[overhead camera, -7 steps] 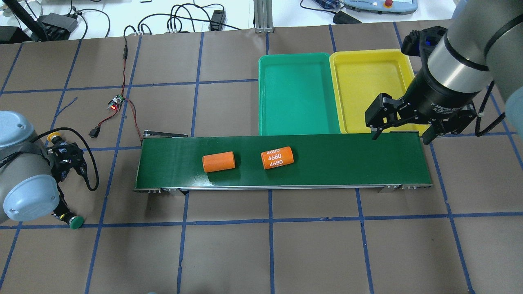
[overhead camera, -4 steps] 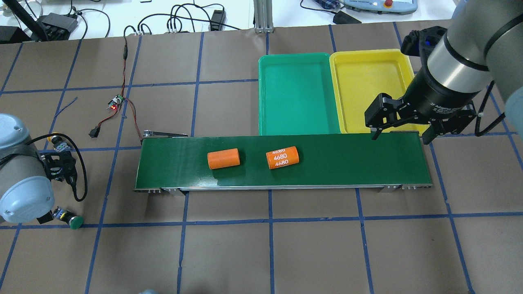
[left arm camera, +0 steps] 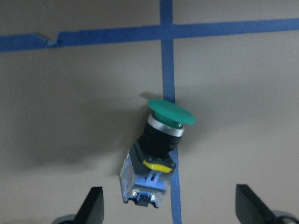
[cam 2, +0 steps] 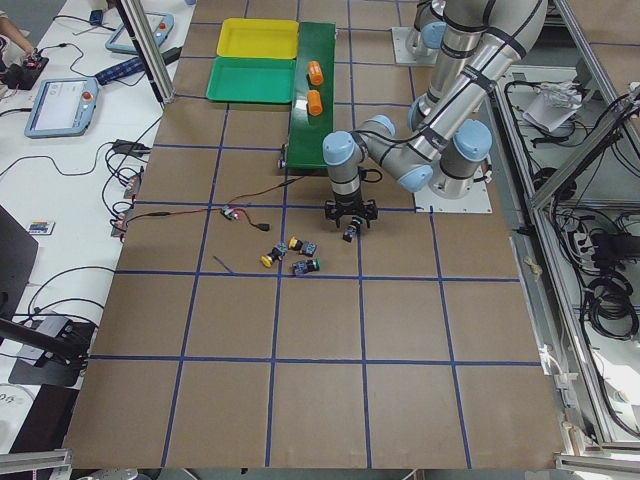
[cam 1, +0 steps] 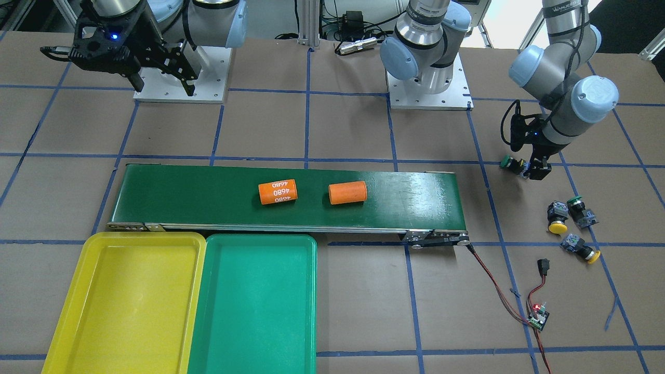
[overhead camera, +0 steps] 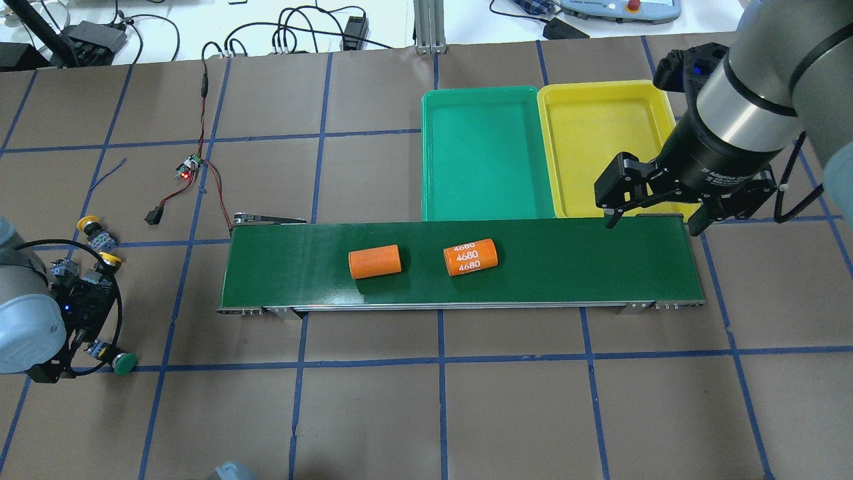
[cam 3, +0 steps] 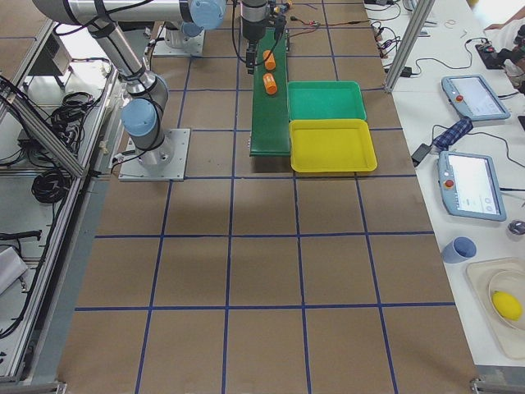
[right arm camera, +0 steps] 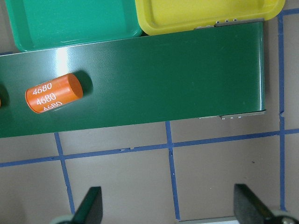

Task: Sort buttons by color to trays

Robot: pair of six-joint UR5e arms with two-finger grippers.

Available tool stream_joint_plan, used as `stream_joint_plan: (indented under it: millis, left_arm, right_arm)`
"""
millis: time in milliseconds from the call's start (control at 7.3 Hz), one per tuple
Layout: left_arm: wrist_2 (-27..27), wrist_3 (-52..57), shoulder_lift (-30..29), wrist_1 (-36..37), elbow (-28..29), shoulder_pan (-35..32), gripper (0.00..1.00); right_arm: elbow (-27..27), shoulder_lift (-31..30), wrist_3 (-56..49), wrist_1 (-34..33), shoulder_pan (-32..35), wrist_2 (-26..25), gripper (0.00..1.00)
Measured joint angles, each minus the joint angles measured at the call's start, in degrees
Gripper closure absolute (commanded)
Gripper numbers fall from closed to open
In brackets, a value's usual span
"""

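Four buttons lie on the brown table past the belt's end. A green button [left arm camera: 161,140] lies on its side on blue tape, just ahead of and between the fingers of my open left gripper [left arm camera: 169,191]. In the front view this green button [cam 1: 511,164] is right beside the left gripper [cam 1: 538,170]. Another green button [cam 1: 575,203] and two yellow buttons [cam 1: 557,224] [cam 1: 586,252] lie farther off. The green tray [overhead camera: 480,153] and yellow tray [overhead camera: 603,143] are empty. My right gripper [overhead camera: 653,225] is open and empty over the belt's other end.
A dark-green conveyor belt [overhead camera: 566,267] carries two orange cylinders [overhead camera: 374,261] [overhead camera: 470,257]. A small circuit board [overhead camera: 188,170] with red and black wires lies beyond the belt's left end. Both trays stand side by side against the belt's far edge.
My left arm has moved toward the table's near side and now hangs over the lone green button. Both orange cylinders have travelled right along the belt. The right arm has not moved.
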Motion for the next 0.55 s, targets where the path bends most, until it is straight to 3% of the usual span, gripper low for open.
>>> stream_joint_plan:
  millis: [411, 548]
  left_arm:
    - [-1.7, 4.9, -0.3, 0.4, -0.9, 0.2, 0.0]
    - [-2.5, 5.2, -0.7, 0.4, -0.8, 0.5, 0.13]
  right_arm:
    - [0.0, 0.0, 0.0, 0.0, 0.0, 0.0, 0.0]
    - [0.0, 0.0, 0.0, 0.0, 0.0, 0.1, 0.0]
